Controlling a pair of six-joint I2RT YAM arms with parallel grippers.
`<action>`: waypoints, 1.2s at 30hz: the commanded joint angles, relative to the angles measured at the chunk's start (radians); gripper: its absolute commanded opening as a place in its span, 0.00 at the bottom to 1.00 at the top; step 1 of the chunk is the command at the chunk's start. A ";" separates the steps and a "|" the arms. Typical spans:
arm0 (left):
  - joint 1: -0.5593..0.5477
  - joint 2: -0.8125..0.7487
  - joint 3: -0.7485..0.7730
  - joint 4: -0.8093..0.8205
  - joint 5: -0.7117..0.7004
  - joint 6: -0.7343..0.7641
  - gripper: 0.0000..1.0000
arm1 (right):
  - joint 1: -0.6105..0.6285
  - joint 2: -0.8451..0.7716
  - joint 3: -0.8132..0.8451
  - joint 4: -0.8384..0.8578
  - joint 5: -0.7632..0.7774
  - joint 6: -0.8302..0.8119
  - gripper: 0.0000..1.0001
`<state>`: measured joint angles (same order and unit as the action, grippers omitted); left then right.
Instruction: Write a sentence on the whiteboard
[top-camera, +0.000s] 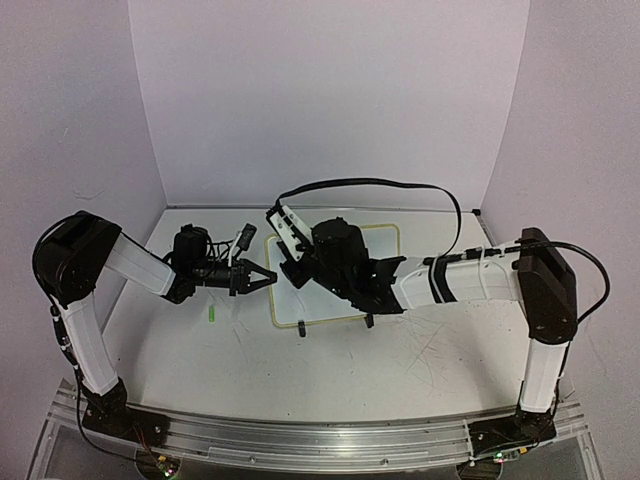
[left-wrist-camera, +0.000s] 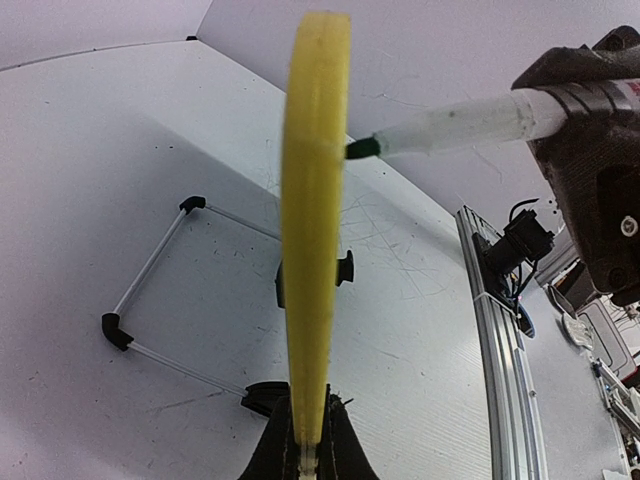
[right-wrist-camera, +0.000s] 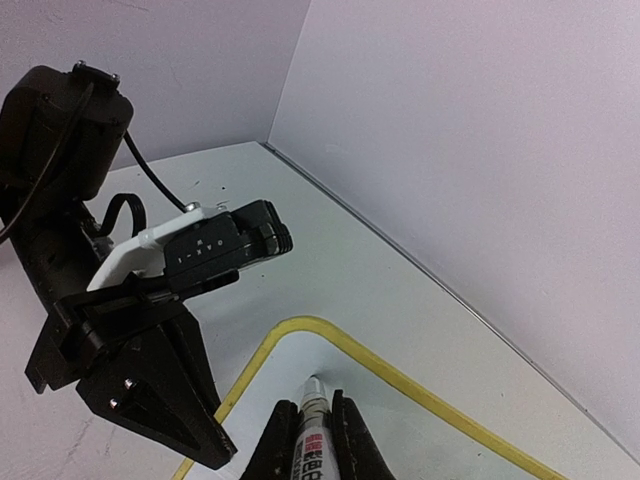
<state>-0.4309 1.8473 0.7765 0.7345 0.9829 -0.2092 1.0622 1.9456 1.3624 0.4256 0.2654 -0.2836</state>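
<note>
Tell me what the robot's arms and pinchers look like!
The left arm and right arm are white tubes with chunky black joints. The left gripper and right gripper have black, pointy fingers. A thin black cable loops over the right arm.
</note>
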 joint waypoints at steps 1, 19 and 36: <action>0.000 -0.017 -0.008 0.018 -0.046 0.019 0.00 | 0.004 0.012 0.038 0.022 0.019 0.006 0.00; 0.001 -0.020 -0.008 0.018 -0.046 0.019 0.00 | 0.005 0.015 0.034 -0.002 0.018 0.021 0.00; 0.001 -0.022 -0.009 0.018 -0.045 0.019 0.00 | 0.006 0.005 0.002 -0.008 0.016 0.050 0.00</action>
<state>-0.4309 1.8473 0.7765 0.7345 0.9829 -0.2096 1.0622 1.9484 1.3632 0.4116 0.2714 -0.2561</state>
